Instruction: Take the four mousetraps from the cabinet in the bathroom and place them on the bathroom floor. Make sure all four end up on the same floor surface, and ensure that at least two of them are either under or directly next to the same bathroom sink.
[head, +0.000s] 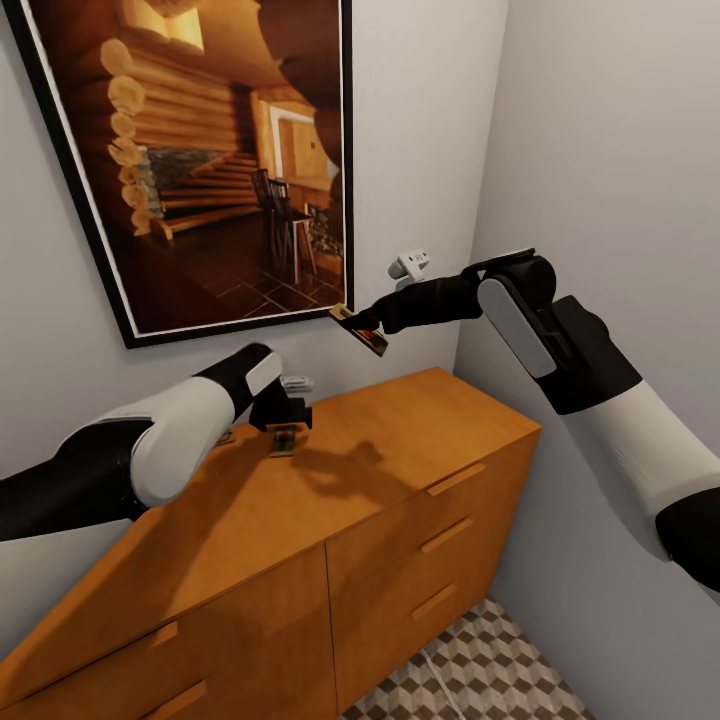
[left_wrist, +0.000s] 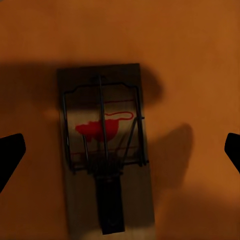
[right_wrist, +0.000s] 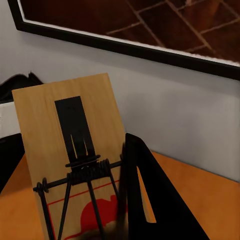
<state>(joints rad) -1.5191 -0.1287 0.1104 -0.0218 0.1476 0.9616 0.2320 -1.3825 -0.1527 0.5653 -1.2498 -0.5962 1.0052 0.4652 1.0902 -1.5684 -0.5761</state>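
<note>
**Lifting one trap, lining up on the next**

Hovering over the cabinet (head: 330, 480) top, your left gripper (head: 283, 408) is spread wide, straddling a flat mousetrap (left_wrist: 104, 150), probably ready to descend. Farther back, your right gripper (head: 372, 326) pinches a second mousetrap (head: 359, 331) across its middle, raised near the picture frame (head: 120, 320), clear for carrying to the floor (head: 480, 670).

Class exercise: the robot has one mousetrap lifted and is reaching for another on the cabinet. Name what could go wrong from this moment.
1. The right gripper holds its mousetrap across its middle, tilted, high above the cabinet; it could slip and fall.
2. The left gripper hangs open above a flat-lying mousetrap; closing could push it along the smooth top instead of gripping it.
</note>
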